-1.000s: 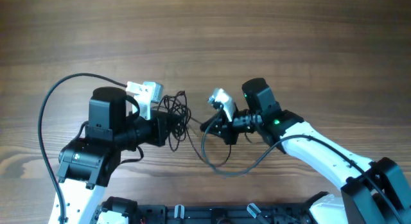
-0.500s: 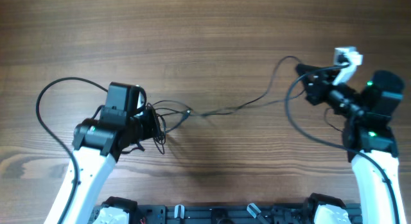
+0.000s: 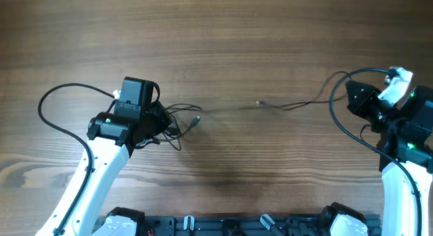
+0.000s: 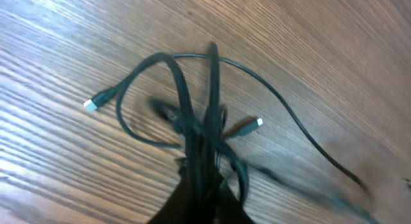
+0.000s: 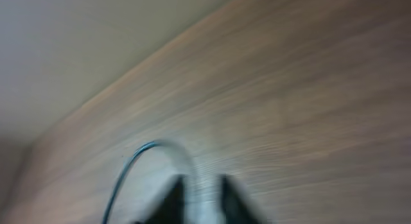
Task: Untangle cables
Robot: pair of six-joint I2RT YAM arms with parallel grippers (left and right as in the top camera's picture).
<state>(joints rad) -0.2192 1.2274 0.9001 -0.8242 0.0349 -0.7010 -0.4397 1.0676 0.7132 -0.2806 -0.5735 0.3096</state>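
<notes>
**Black knot at the left gripper, one strand hanging in the air toward the right**

Black wires are bunched in a small knot point(image 3: 177, 121) right at the tips of the left gripper point(image 3: 164, 122). From its wrist camera, the left gripper point(image 4: 202, 179) has its fingers point(image 4: 192, 192) drawn almost together. Several wires of the knot point(image 4: 192, 121) run straight in between them, so it looks pinched on the bundle. Loops fan out ahead of those fingers over the wooden table point(image 3: 216, 33). One plug point(image 4: 90, 105) lies out to one side, and another plug point(image 4: 257, 122) lies just beyond the tips.

A single strand point(image 3: 291, 104) hangs stretched over the wood between the two arms, apart from the knot. Its small plug end point(image 3: 258, 102) points back toward the left gripper, and its other end runs off toward the right gripper point(image 3: 355, 99). I cannot tell from above whether it reaches the fingers there.

At the right gripper point(image 5: 200, 185) the wrist view is badly blurred, but its two dark fingers point(image 5: 173, 195) stand apart with pale wood showing between them and nothing caught there. A dark curve of cable point(image 5: 148, 150) arcs just ahead of them, and I cannot tell which cable it is.
</notes>
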